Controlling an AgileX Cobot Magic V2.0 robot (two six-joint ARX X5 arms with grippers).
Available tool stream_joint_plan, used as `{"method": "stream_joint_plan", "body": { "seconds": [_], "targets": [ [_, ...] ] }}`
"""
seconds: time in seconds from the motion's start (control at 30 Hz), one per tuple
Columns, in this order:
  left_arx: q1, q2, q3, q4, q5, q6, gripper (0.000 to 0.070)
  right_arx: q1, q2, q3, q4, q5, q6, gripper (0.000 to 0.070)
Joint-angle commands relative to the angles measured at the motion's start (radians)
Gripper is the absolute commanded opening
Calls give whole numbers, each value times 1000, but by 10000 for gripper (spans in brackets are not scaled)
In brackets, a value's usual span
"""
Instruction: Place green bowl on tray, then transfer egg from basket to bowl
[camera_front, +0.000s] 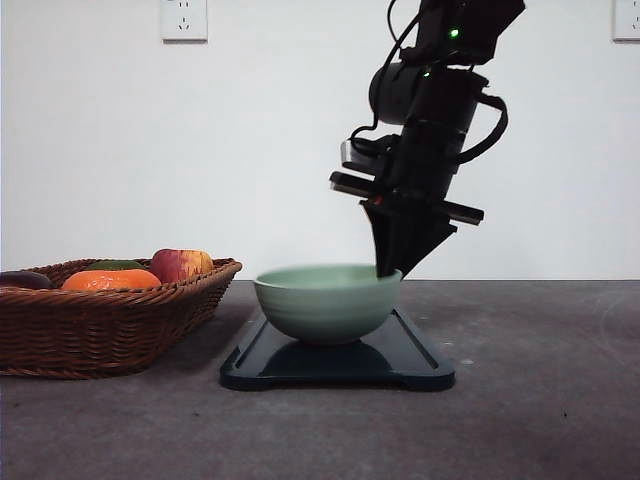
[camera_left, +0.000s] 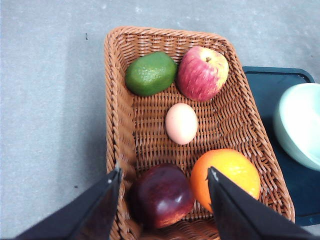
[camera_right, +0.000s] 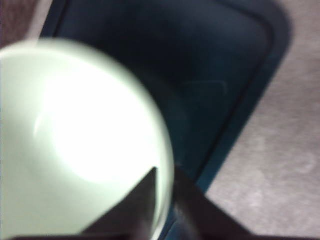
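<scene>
The pale green bowl (camera_front: 325, 300) sits on the dark navy tray (camera_front: 340, 365) at the middle of the table. My right gripper (camera_front: 390, 268) comes down on the bowl's right rim. In the right wrist view my right gripper (camera_right: 165, 182) pinches the rim of the green bowl (camera_right: 75, 140), one finger inside and one outside, over the tray (camera_right: 210, 75). The brown wicker basket (camera_front: 110, 330) stands at the left. My left gripper (camera_left: 164, 172) hangs open above the basket (camera_left: 112, 100), where the egg (camera_left: 181, 123) lies in the middle. To the side are the bowl (camera_left: 300, 125) and tray (camera_left: 270, 85).
Around the egg lie a green fruit (camera_left: 151, 73), a red apple (camera_left: 202, 73), a dark red fruit (camera_left: 162, 195) and an orange (camera_left: 225, 175). The orange (camera_front: 110, 280) and apple (camera_front: 180, 264) stick up over the basket rim. Bare grey table (camera_front: 540, 400) stretches right of the tray.
</scene>
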Motion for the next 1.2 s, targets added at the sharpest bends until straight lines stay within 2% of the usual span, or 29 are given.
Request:
{"method": "stream_joint_plan", "body": {
  "seconds": [0.0,0.23,0.47,0.67,0.87,1.17],
  "targets": [
    [-1,8,21,8,1,-1,347,14,26,25,7,1,11,155],
    [-1,8,21,5,1,-1,347,20,6,50,-15,17,10,157],
    [-1,8,21,-10,1,0,347,20,-69,46,-18,91,3,157],
    [-1,8,21,-14,1,0,347,19,-144,-37,51,91,3,157],
    [-1,8,21,-14,1,0,347,19,-278,-263,227,87,3,157],
    [-1,8,21,-14,1,0,347,-9,-575,-708,523,86,3,156]
  ]
}}
